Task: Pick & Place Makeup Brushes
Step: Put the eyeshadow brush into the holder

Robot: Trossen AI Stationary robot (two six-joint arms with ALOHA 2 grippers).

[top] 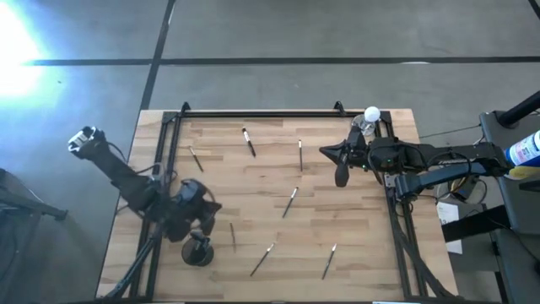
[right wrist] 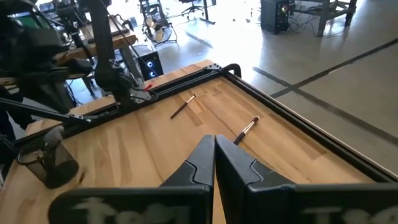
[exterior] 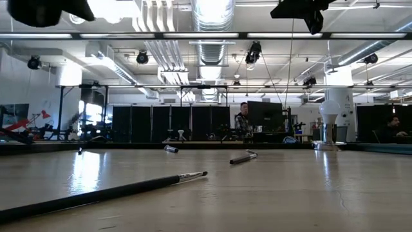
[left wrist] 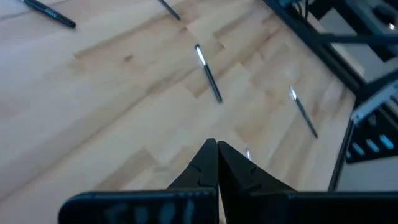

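The dark left gripper (top: 205, 221), fingers pressed together and empty, hovers at seven o'clock beside a dark round cup (top: 198, 251). Thin dark-handled makeup brushes (top: 289, 203) lie scattered across the pale wooden table (top: 253, 181). At two o'clock the dark right gripper (top: 325, 153) hovers, likewise closed and empty.

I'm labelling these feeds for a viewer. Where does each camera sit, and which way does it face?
High view: overhead, straight down on the wooden table; both arms show.
Low view: at table-top height, level across a brush into the room.
Left wrist view: over the shut left gripper.
Right wrist view: over the shut right gripper.
Shared: both wrist views show brushes lying on the wood.
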